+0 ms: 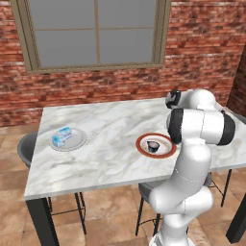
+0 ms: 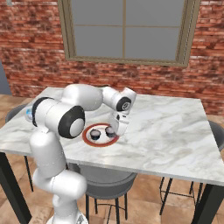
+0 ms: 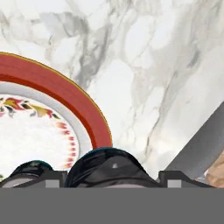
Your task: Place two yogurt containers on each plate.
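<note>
Between our fingers (image 3: 111, 177) sits a dark yogurt cup (image 3: 107, 168), clamped, low over the red-rimmed plate (image 3: 65, 94) beside its twin (image 2: 95, 134). We should set it flat, well inside the rim, then lift straight. Bare bench (image 2: 166, 131) lies right; blue cups (image 1: 62, 136) rest on the grey plate (image 1: 79, 142), far left.

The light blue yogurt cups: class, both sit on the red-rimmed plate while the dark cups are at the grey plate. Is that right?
No, the plates are swapped. The left base view shows the light blue yogurt cups on the grey plate. The dark cups are at the red-rimmed plate, as the right base view shows.
</note>
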{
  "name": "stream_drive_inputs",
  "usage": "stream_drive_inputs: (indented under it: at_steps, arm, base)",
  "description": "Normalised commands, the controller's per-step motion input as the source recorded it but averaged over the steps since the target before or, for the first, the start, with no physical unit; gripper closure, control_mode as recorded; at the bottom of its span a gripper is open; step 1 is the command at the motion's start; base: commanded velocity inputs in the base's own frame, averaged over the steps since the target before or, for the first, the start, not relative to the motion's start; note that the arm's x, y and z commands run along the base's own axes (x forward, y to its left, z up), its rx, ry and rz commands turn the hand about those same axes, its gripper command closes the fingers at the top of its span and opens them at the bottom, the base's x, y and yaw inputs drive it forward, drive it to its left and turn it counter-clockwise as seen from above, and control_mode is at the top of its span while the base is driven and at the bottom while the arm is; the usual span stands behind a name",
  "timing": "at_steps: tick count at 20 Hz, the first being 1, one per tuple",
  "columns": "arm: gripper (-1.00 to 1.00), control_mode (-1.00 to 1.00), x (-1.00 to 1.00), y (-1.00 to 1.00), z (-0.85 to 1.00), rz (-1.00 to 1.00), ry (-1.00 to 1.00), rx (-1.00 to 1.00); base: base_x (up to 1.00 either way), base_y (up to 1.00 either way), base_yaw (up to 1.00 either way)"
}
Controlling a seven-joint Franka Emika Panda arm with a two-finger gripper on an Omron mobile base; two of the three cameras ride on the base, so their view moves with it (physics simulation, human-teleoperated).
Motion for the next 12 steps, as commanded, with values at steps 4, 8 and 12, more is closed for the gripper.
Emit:
stream_drive_inputs:
  at_steps: [4,8,12]
  arm:
    - [1.0,-1.0,0.07,0.54,0.0,-0.25,0.01,-0.01]
    - [1.0,-1.0,0.2,0.15,0.0,-0.16,0.01,-0.07]
    - [1.0,-1.0,0.21,0.01,-0.03,-0.07,0.0,-0.09]
  base:
    - [0.0,0.0,0.0]
    - [0.0,0.0,0.0]
    - [0.0,0.0,0.0]
